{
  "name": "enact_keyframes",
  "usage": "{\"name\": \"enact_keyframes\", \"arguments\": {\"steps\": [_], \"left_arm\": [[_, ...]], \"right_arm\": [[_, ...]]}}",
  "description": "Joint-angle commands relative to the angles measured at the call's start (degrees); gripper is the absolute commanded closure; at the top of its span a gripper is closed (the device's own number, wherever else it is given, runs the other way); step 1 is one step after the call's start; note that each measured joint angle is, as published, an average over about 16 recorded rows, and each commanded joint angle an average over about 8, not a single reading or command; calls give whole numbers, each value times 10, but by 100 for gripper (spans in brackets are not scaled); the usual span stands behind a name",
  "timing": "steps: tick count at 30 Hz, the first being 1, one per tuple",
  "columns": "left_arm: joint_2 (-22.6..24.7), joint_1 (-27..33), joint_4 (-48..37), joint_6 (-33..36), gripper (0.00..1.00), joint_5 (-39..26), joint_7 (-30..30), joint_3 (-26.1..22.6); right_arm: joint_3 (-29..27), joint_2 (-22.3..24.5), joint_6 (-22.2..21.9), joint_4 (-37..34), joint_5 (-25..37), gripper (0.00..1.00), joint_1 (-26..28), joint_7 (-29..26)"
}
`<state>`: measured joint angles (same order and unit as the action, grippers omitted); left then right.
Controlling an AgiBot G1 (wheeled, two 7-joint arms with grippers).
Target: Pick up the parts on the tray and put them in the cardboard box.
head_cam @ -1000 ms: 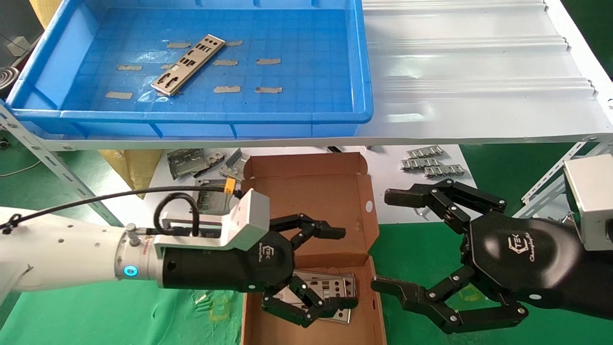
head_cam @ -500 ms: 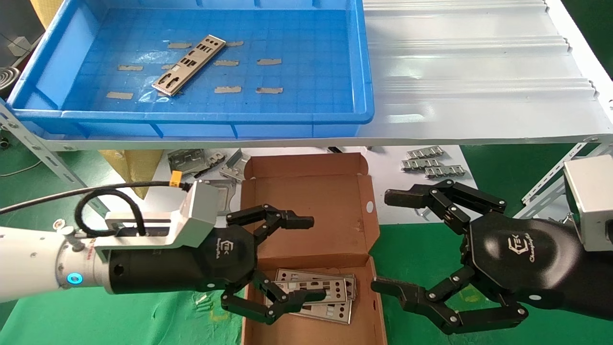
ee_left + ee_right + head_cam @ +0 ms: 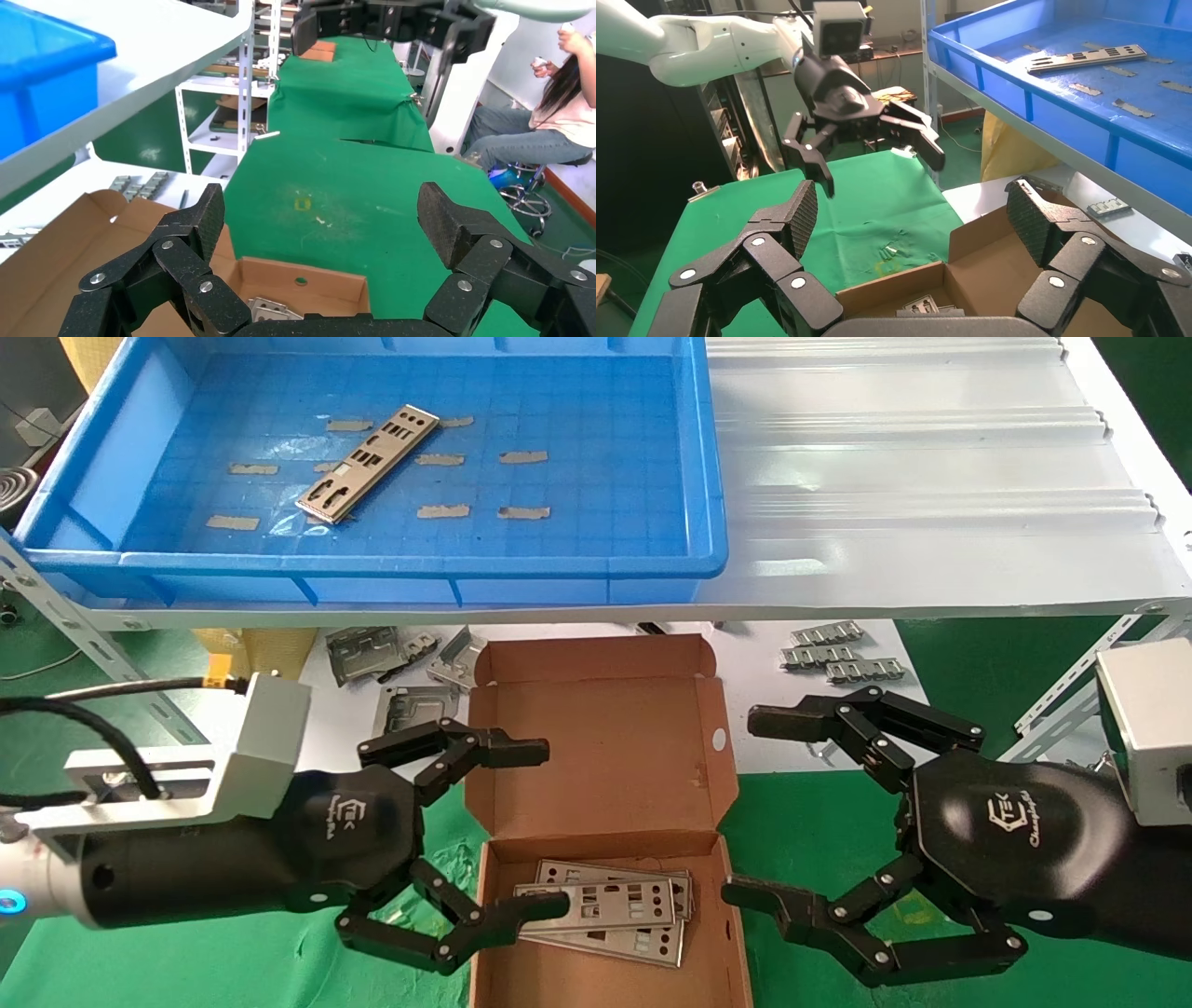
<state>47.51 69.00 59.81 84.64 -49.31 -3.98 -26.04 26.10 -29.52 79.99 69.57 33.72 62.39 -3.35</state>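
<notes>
One long silver punched part (image 3: 367, 463) lies slanted in the blue tray (image 3: 372, 563); it also shows in the right wrist view (image 3: 1088, 57). The open cardboard box (image 3: 596, 747) stands below the shelf with a few parts (image 3: 615, 910) stacked at its near end. My left gripper (image 3: 538, 828) is open and empty at the box's left edge, its lower finger over the stacked parts. My right gripper (image 3: 756, 808) is open and empty just right of the box. The left wrist view shows the box (image 3: 70, 253) and the stacked parts (image 3: 270, 309).
Squarish grey stamped frames (image 3: 372, 649) lie left of the box lid and short ribbed strips (image 3: 838, 654) to its right. The white shelf (image 3: 931, 477) holds the tray above them. Green cloth (image 3: 233, 952) covers the table. A seated person (image 3: 555, 119) is far off.
My left gripper has drawn back to the left, its lower finger still over the box, staying open. The parts in the box stay put. The right arm has not moved.
</notes>
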Motion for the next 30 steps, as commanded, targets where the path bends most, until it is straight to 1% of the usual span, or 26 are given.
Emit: {"name": "enact_keyframes", "arguments": {"steps": [1,21,30], "left_arm": [[-10,-6,11,1,0,6,-5,8],[-106,-63,117,9,0,64,-58,85],[-132,-79,145,11,0,80,-70,106]], "right_arm": [[0,0,0,0,0,0,0,0],[0,0,0,0,0,0,0,0],[0,0,0,0,0,0,0,0]]}}
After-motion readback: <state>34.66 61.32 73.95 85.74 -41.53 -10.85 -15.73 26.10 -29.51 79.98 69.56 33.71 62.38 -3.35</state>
